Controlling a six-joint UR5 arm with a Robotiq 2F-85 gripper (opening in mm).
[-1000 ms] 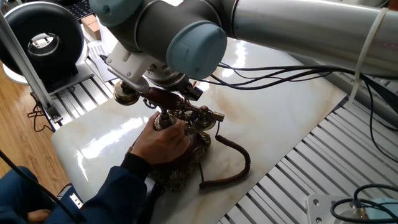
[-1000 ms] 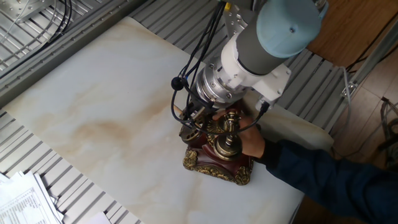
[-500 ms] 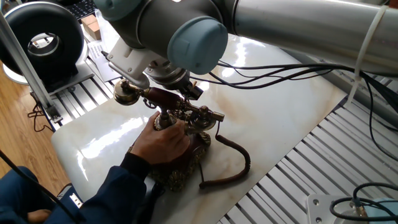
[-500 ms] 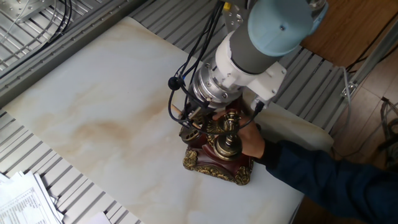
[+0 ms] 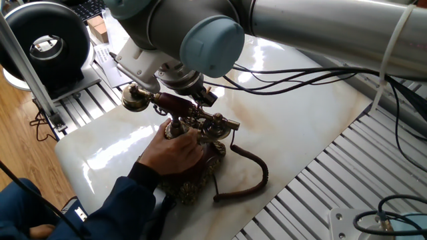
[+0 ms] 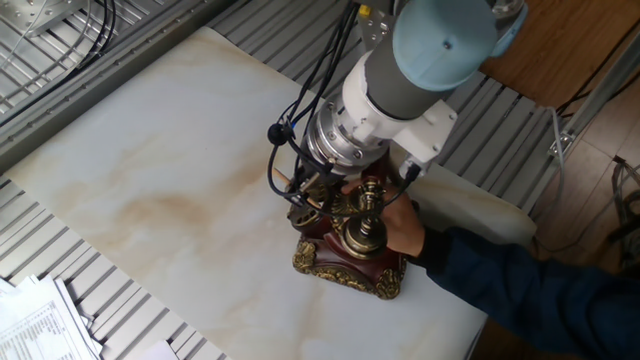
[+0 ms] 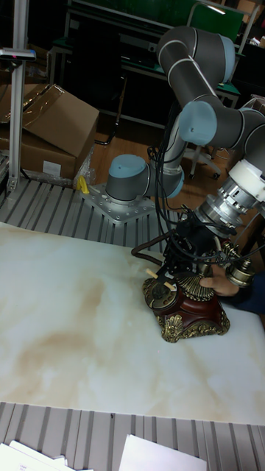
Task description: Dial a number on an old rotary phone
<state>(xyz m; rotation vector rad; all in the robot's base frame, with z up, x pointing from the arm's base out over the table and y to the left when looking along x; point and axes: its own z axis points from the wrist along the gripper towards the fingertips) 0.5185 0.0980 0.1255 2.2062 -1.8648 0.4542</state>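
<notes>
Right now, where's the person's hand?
In one fixed view the hand rests on the old rotary phone, on its near side, just below the handset.

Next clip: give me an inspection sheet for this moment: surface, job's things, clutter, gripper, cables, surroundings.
Surface: marbled white slab on a ribbed metal table.
Job's things: rotary phone upright, handset on its cradle; a person's hand steadies the base.
Clutter: papers at the table's corner.
Gripper: gripper over the dial with a small wooden stick; jaws hidden.
Cables: brown phone cord on the slab; black cables along the arm.
Surroundings: cardboard boxes on the floor.
</notes>
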